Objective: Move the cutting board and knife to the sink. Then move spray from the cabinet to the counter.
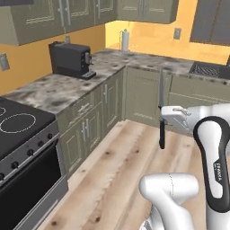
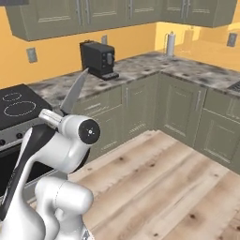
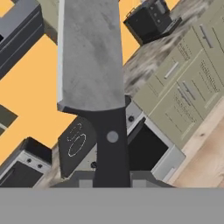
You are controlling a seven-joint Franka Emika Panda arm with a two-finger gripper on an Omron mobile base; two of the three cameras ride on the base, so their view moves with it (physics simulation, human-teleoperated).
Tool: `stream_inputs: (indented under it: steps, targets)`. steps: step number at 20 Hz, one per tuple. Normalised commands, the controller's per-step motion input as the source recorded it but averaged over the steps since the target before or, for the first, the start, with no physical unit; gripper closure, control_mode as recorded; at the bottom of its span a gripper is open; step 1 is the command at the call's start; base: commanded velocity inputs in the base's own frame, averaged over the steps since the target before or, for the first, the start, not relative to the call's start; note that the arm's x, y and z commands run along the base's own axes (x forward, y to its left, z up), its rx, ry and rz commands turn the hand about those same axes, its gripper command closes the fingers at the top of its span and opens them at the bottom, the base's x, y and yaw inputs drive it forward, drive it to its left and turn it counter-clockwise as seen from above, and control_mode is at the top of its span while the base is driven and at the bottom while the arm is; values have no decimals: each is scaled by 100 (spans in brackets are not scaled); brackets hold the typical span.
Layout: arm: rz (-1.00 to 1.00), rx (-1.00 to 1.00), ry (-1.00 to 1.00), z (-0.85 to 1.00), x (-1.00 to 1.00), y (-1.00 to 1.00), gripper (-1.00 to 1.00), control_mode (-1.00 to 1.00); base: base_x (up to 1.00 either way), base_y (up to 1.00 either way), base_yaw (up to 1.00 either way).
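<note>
One knife (image 1: pixel 161 108) stands upright in the claw (image 1: pixel 167 116), blade up and black handle hanging down, held in mid-air above the wooden floor (image 1: pixel 121 166), well apart from the counter (image 1: pixel 67 85) that carries the coffee machine (image 1: pixel 71 59). The white arm reaches level from the base, its claw clamped on the handle just under the blade. The sink (image 1: pixel 210 69) is cut off at the picture's edge past the counter's corner, and the claw's fingertips are hard to make out behind the handle.

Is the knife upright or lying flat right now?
Upright: the knife hangs in the gripper, blade up, handle down, above the floor.
</note>
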Motion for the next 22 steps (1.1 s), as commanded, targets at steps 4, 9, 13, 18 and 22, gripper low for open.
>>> stream_inputs:
  steps: [4, 9, 13, 18, 22]
  targets:
    - [0, 0, 0, 0, 0, 0, 100, 100, 51, -34, -12]
    - [0, 0, 0, 0, 0, 0, 100, 100, 44, -24, -29]
    - [0, 0, 0, 0, 0, 0, 100, 100, 40, -22, -34]
    - [0, 0, 0, 0, 0, 0, 100, 100, 43, -22, -31]
    - [0, 0, 0, 0, 0, 0, 100, 100, 50, -22, -23]
